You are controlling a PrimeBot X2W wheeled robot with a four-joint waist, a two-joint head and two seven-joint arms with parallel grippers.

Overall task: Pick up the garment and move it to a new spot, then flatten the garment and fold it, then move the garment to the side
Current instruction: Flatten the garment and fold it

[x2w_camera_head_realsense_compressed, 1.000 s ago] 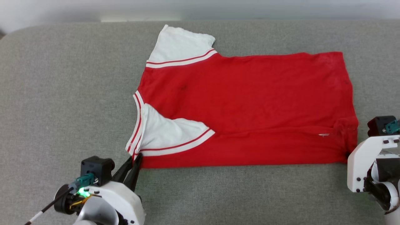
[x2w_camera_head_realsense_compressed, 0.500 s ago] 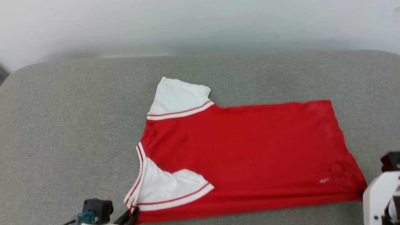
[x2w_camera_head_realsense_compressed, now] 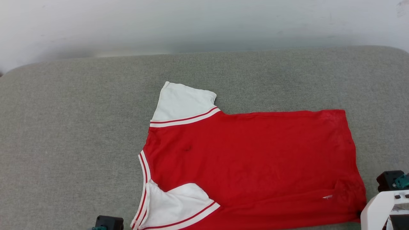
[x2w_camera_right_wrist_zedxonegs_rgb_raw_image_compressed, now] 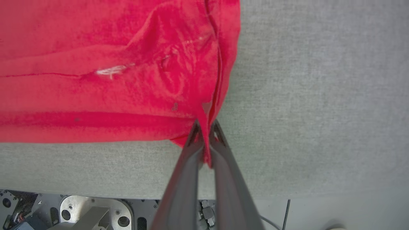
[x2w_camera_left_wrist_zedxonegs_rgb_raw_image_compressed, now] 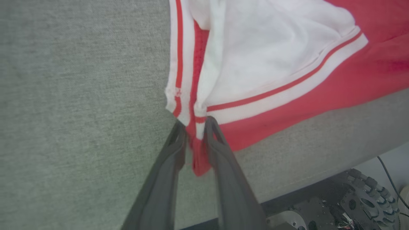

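The garment [x2w_camera_head_realsense_compressed: 249, 166] is a red jersey with white sleeves and striped trim. It lies flat on the grey table [x2w_camera_head_realsense_compressed: 80, 127], folded lengthwise, collar to the left and hem to the right. In the left wrist view my left gripper [x2w_camera_left_wrist_zedxonegs_rgb_raw_image_compressed: 195, 123] has its jaws slightly parted. The garment's [x2w_camera_left_wrist_zedxonegs_rgb_raw_image_compressed: 271, 48] striped collar corner lies loosely between the fingers [x2w_camera_left_wrist_zedxonegs_rgb_raw_image_compressed: 174, 153]. My right gripper [x2w_camera_right_wrist_zedxonegs_rgb_raw_image_compressed: 206, 124] is shut on the near hem corner of the garment [x2w_camera_right_wrist_zedxonegs_rgb_raw_image_compressed: 96, 64]. The right arm's white bracket [x2w_camera_head_realsense_compressed: 380, 207] stands at the garment's lower right.
The table's front edge [x2w_camera_right_wrist_zedxonegs_rgb_raw_image_compressed: 96, 188] runs just behind both grippers, with the robot's metal base [x2w_camera_left_wrist_zedxonegs_rgb_raw_image_compressed: 351, 204] below it. Bare grey surface surrounds the garment on the left, far side and right. A pale wall [x2w_camera_head_realsense_compressed: 204, 25] rises behind the table.
The head camera has tilted up, so the garment and both arms sit lower in the picture. The garment keeps the same shape. The left fingers have dropped below the picture's bottom edge.
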